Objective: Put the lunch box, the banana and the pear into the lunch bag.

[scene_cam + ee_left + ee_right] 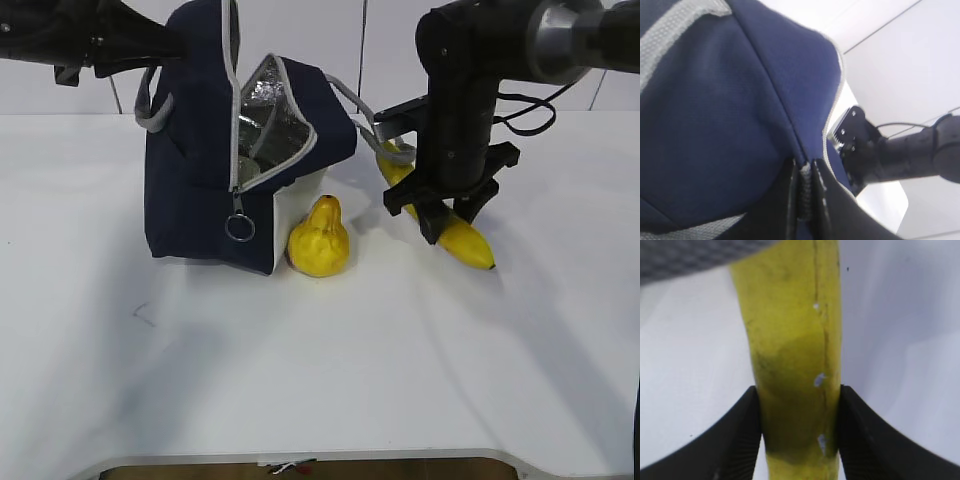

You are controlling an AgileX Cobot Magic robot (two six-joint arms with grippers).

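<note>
Banana (462, 236) just above table (300, 370), pinched by right pincer (448, 222); left pincer (805, 192) pinching lunch bag (200, 190) open; pear (320, 240) outside; lunch box unseen.

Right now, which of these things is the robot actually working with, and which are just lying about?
Part of the job:
- lunch bag, pinched at its edge by the left gripper
- banana, clamped by the right gripper
- pear

Just lying about:
- nothing visible except the white table

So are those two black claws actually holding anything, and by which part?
The right gripper clamps the long yellow banana across its middle. The left gripper pinches the navy-blue fabric lunch bag by its top edge.
</note>
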